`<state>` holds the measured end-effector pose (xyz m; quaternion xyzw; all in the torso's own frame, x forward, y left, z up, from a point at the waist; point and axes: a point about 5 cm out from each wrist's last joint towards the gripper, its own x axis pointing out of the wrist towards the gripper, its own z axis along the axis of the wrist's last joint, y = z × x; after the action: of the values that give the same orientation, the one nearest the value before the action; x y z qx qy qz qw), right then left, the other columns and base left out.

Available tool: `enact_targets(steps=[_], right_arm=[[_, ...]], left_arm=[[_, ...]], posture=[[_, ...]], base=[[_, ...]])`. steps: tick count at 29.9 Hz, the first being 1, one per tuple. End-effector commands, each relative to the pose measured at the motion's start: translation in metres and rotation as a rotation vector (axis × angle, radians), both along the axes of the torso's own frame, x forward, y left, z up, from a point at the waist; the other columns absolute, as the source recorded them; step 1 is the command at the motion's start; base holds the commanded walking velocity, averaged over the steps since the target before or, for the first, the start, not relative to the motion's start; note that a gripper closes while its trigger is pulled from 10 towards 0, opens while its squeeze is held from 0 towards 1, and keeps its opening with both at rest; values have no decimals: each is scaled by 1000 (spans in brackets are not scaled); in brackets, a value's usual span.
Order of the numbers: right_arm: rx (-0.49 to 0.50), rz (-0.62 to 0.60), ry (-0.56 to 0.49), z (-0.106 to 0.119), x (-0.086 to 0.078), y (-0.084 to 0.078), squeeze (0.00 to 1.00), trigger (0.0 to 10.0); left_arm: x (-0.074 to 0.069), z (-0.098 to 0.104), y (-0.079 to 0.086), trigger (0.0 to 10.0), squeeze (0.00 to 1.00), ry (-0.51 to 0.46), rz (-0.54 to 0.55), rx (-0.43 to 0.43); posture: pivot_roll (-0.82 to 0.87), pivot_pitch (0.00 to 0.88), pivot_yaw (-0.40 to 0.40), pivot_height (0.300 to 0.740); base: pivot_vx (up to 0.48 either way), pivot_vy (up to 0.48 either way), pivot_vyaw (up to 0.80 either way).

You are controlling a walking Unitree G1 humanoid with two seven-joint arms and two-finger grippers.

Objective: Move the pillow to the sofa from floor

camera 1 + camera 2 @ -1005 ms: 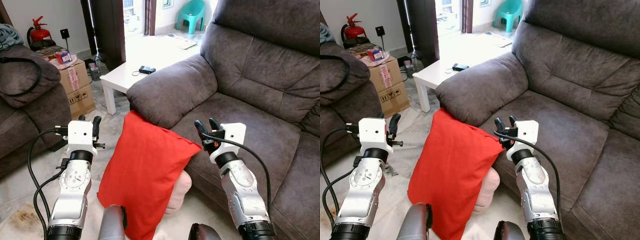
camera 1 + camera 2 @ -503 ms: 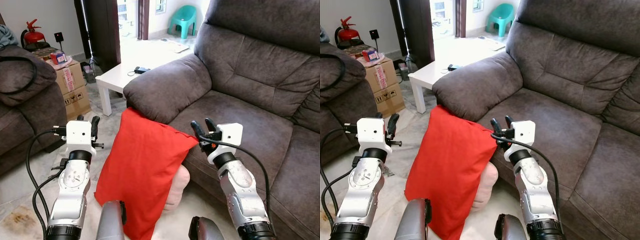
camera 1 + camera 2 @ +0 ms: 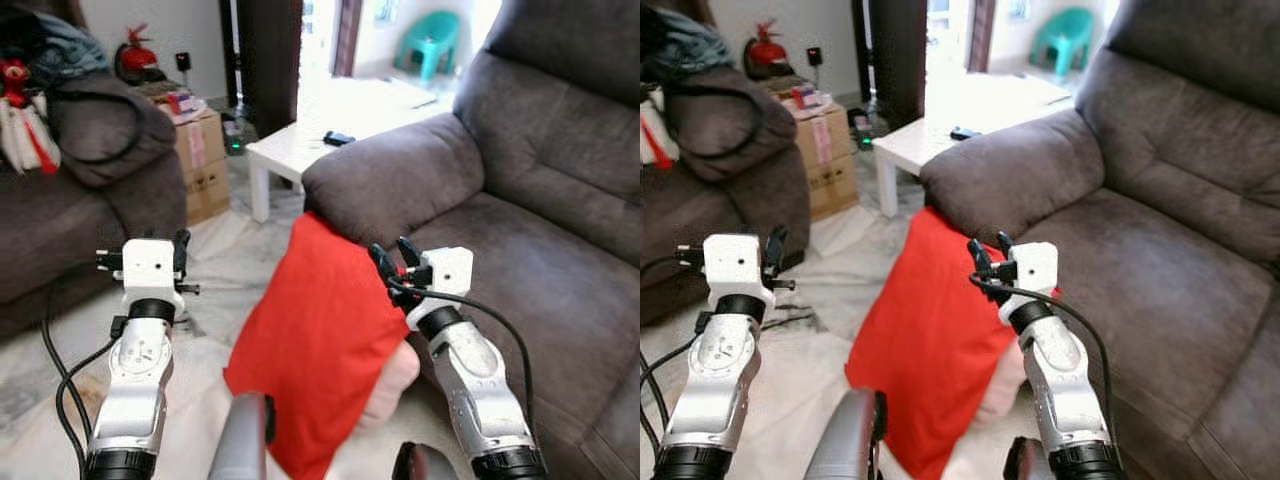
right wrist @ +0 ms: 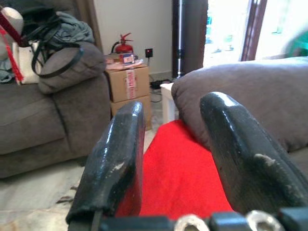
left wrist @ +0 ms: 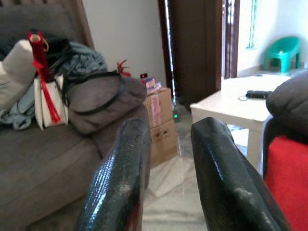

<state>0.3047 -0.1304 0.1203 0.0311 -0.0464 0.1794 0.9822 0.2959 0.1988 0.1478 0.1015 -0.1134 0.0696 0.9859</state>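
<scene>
The red pillow (image 3: 320,340) stands tilted on the floor, its upper end leaning against the front of the brown sofa (image 3: 560,210) below the armrest (image 3: 400,180). My right gripper (image 3: 393,257) is open and held up at the pillow's upper right corner; I cannot tell if it touches. In the right wrist view the pillow (image 4: 178,173) lies just beyond the open right gripper (image 4: 174,106). My left gripper (image 3: 181,246) is raised to the left of the pillow, apart from it. The left wrist view shows the left gripper (image 5: 171,127) open, with the pillow's edge (image 5: 288,178) off to one side.
A pale pink cushion (image 3: 395,375) sits under the pillow's lower right. A white low table (image 3: 330,125) stands behind the armrest. Cardboard boxes (image 3: 195,150) and a second brown sofa (image 3: 60,220) with bags on it are on the left. Marble floor (image 3: 215,270) lies between.
The whole picture has swung and blurred, so the camera moved. The right gripper still shows at the pillow's upper right corner. Both grippers stay open.
</scene>
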Motion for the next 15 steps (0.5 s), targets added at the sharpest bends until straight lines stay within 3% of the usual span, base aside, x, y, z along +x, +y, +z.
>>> enact_targets(steps=[1,15], right_arm=[[3,-20,-20,5,1,-5,0,10000],[-11,-10,-15,4,0,-5,0,10000]], left_arm=[[2,5,-5,10000,0,-10,-21,-7],[2,4,-4,10000,0,-5,-18,-58]], posture=[[102,0,-91,556],[103,0,-92,556]], base=[[0,0,0],[0,0,0]])
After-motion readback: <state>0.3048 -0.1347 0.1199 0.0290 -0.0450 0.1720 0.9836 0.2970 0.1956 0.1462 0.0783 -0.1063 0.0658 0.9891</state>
